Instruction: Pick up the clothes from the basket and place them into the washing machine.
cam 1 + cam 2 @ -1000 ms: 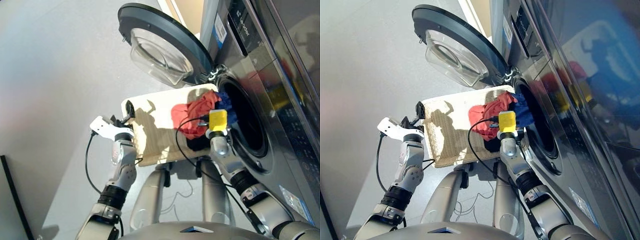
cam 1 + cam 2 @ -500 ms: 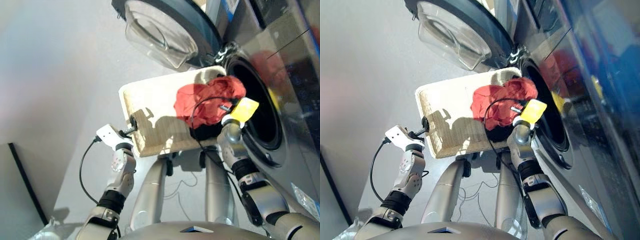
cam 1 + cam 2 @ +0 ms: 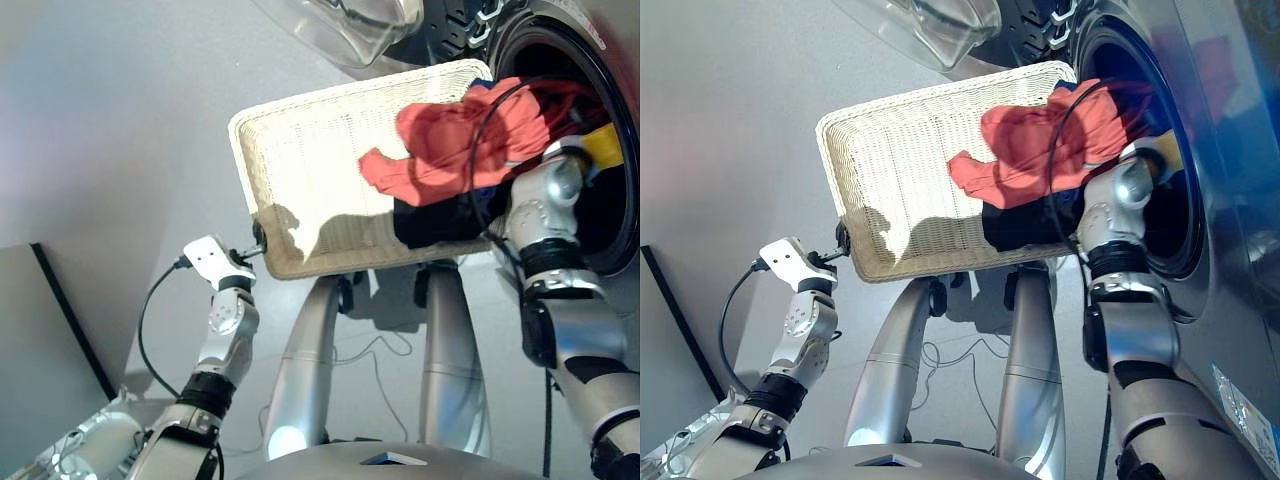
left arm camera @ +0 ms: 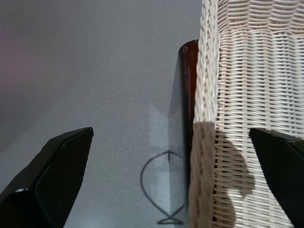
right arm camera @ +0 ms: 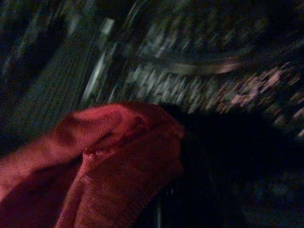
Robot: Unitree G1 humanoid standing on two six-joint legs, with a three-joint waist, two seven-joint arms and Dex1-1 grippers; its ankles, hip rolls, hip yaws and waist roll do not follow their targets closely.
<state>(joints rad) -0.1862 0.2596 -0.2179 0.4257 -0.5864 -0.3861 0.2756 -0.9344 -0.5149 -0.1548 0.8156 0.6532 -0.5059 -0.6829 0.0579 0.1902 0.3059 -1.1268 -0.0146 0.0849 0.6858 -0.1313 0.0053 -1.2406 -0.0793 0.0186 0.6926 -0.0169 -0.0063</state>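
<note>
Cream wicker basket (image 3: 330, 160) tilted across the middle of the head views, its far corner up at the drum mouth of the washing machine (image 3: 600, 90) in the upper right of the frame. Clear porthole door (image 3: 350, 20) swung open along the top edge. Coral red garment (image 3: 450, 145) heaped at the right end of the basket, spilling over the rim toward the drum; black garment (image 3: 440, 220) just below it against the basket's near edge; a sliver of navy garment (image 3: 480, 88) showing at the top right corner of the basket, beside the red one.

Left pincer (image 3: 255, 245) at the basket's lower left corner, spread wide in the left wrist view, one black finger (image 4: 52, 175) out over grey floor (image 4: 95, 71), the other on the woven side, the basket's rim (image 4: 206, 118) between them.

Right pincer reached into the drum at the right edge, hidden there; cannot tell its state. Right wrist view filled with red cloth (image 5: 95, 175) against the dark perforated drum wall (image 5: 199, 66).
</note>
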